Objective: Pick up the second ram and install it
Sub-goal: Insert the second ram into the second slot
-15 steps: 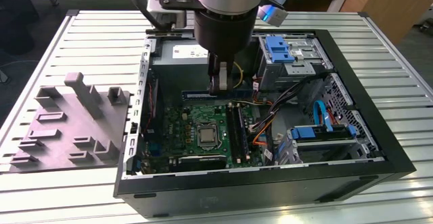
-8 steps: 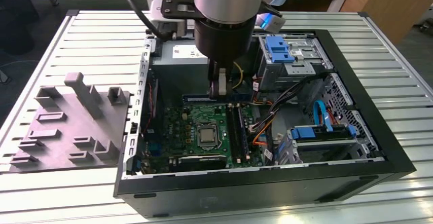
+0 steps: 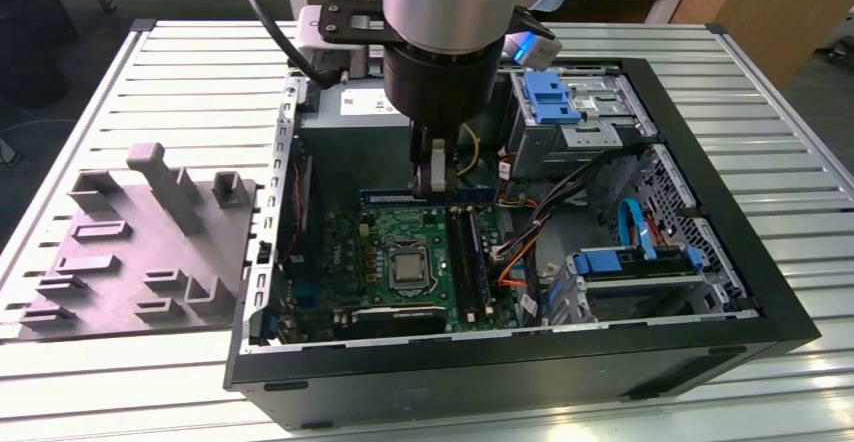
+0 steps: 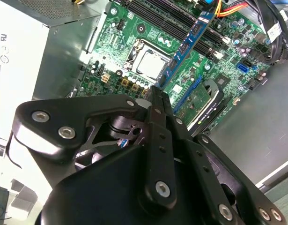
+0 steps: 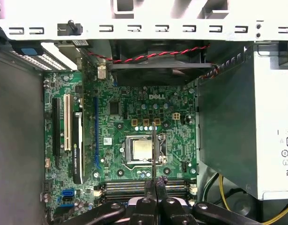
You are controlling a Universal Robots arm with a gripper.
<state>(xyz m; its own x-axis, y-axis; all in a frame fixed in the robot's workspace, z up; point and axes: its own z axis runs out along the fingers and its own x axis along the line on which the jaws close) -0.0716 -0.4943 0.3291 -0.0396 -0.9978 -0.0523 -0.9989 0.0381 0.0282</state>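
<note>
I see my black metal claw [image 4: 158, 93] pinching the slim blue-green second ram [image 4: 183, 49] near its middle, over the glossy green motherboard [image 5: 129, 112], inside the boxy open black case [image 3: 534, 362], ribbed pale slat table [image 3: 200, 72] underneath

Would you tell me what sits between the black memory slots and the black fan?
The square silver processor in its socket, in the first wrist view; the slim blue-green memory stick in the pincer crosses over that socket.
</note>
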